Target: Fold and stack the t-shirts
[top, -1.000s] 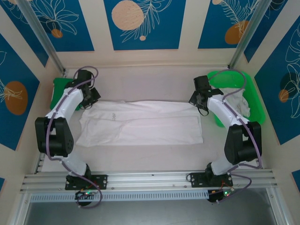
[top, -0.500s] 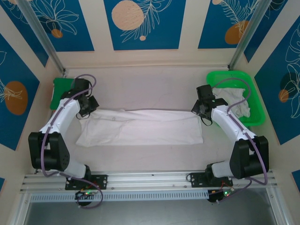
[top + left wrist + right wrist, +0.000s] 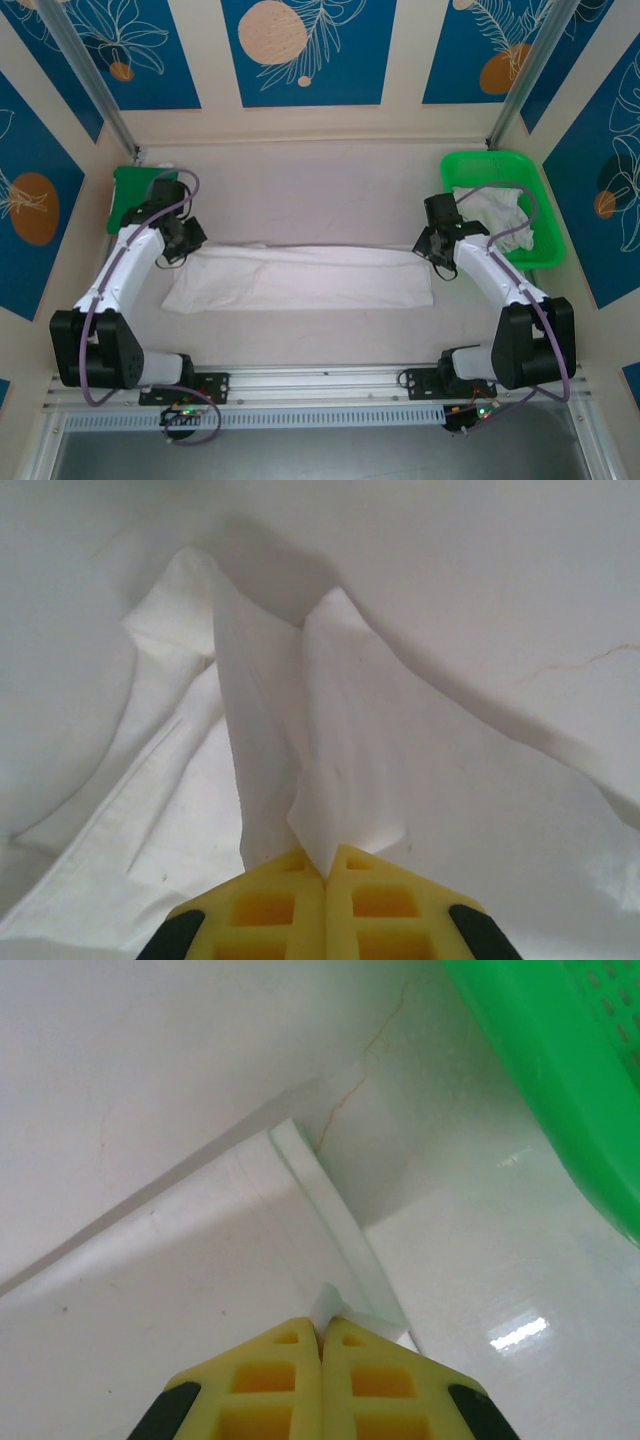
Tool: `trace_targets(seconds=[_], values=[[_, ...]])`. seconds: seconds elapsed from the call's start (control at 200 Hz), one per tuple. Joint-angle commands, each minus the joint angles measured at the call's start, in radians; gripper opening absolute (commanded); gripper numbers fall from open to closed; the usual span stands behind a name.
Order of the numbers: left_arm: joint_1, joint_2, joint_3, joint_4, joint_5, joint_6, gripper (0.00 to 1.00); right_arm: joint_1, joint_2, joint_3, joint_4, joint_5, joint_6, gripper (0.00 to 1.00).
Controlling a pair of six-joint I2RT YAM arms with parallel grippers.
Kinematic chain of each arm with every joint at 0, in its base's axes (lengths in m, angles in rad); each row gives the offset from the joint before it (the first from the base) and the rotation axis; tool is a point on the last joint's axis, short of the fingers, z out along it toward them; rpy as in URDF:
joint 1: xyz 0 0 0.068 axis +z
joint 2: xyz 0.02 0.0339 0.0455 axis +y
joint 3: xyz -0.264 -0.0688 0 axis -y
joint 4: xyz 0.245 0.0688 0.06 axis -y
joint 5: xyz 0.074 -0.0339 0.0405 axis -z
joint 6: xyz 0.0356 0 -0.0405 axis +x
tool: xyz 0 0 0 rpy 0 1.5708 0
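The left gripper [image 3: 327, 868] and right gripper [image 3: 322, 1328] each pinch one end of the t-shirt [image 3: 300, 282], which lies mid-table as a long band. The cloth appears light, limp and prone to sag. Grip the hems at both ends and keep tension even.

cream walls w/ deep-blue rectangular panels [image 3: 300, 50], white leaf outlines & peach/orange discs on them. two slanted aluminium posts [image 3: 88, 80] at the back corners. smooth white tabletop [image 3: 320, 180], ribbed aluminium rail [image 3: 320, 385] along its near edge. small bright glare patch [image 3: 515, 1332] on the tabletop, right side.
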Motion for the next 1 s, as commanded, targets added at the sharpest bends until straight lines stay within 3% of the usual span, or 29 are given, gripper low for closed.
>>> trace_targets(seconds=[0.0, 0.21, 0.53, 0.995], values=[[0.021, -0.032, -0.047, -0.056, -0.024, 0.022, 0.00, -0.009, -0.012, -0.025, -0.004, -0.019, 0.018, 0.00], [0.022, -0.069, -0.125, -0.053, 0.036, -0.013, 0.00, -0.009, 0.014, -0.036, 0.013, -0.025, 0.020, 0.00], [0.025, -0.094, -0.183, -0.094, -0.018, -0.002, 0.00, -0.007, 0.028, -0.062, 0.021, -0.049, 0.023, 0.00], [0.028, -0.035, -0.278, -0.040, 0.008, -0.062, 0.00, -0.001, 0.057, -0.099, 0.043, -0.071, 0.037, 0.00]])
